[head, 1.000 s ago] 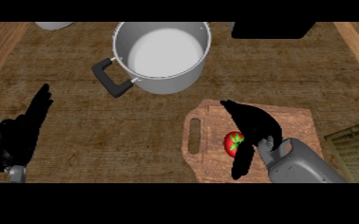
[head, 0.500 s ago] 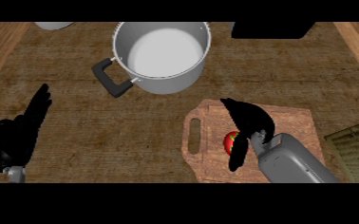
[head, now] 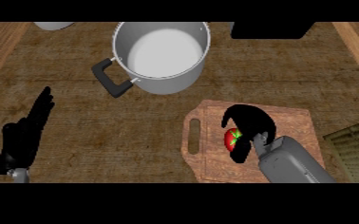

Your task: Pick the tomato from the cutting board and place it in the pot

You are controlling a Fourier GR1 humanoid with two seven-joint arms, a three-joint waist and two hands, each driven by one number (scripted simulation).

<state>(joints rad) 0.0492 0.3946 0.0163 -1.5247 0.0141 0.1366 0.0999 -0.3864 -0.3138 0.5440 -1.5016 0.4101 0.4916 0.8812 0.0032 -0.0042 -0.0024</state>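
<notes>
The wooden table (head: 105,123) fills the view, and toward its far edge, a little left of centre, stands the steel pot (head: 163,52), mouth open and nothing inside, its black handle jutting toward the near left. At the near right lies the cutting board (head: 280,118), handle slot on its left side, and that is where the action is: the right hand (head: 249,123) arches over the board with fingers and thumb curling down around the tomato (head: 231,139), which sits left of the board's middle, red skin and green top peeking out on the hand's left. Contact looks made, though the far side of the grasp is hidden. The left hand (head: 24,133) rests open, fingers straight, by the near left edge. The sensible play here is to finish wrapping round the fruit before rising, lift straight off the board, then travel far and left, clearing the pot's rim before letting go.
</notes>
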